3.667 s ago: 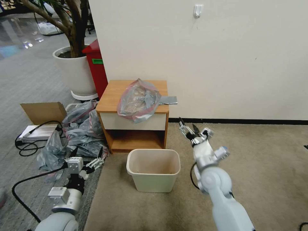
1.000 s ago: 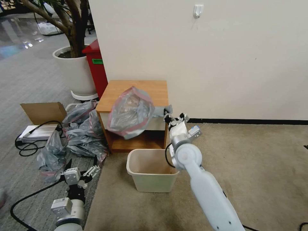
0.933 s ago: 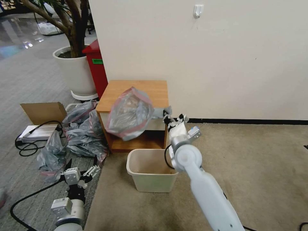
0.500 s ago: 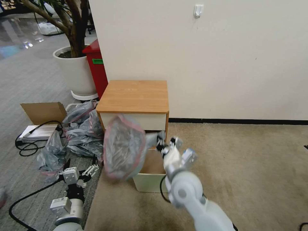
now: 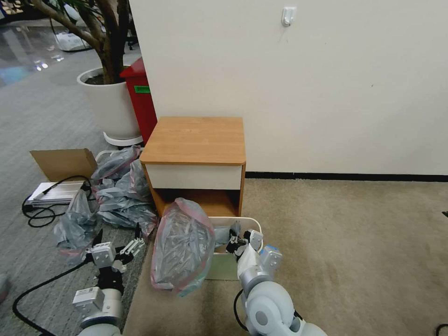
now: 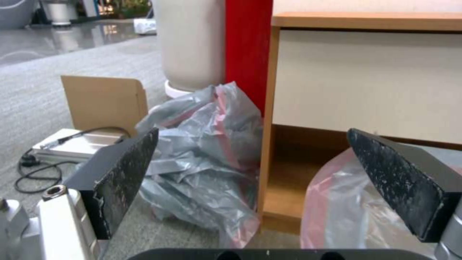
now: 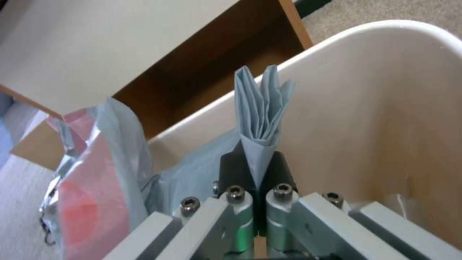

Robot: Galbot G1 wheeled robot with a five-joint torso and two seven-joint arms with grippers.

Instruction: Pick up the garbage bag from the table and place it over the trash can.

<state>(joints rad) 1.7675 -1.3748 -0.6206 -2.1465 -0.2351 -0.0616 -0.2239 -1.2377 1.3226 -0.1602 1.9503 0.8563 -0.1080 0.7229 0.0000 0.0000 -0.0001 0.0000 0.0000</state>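
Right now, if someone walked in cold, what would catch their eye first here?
The garbage bag hangs in the air, pinched at a folded corner by the right tool, draping over the left front of the trash can. Behind it stands the table, beside a heap of similar bags. The left tool waits open low over the floor.

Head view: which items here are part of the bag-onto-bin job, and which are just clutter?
Part of the job:
garbage bag, pinched by the right gripper
trash can
table, top now bare
left gripper, open, low beside the carpet edge

Just lying about:
pile of spare bags
cardboard box
red bin
plant pot
cable
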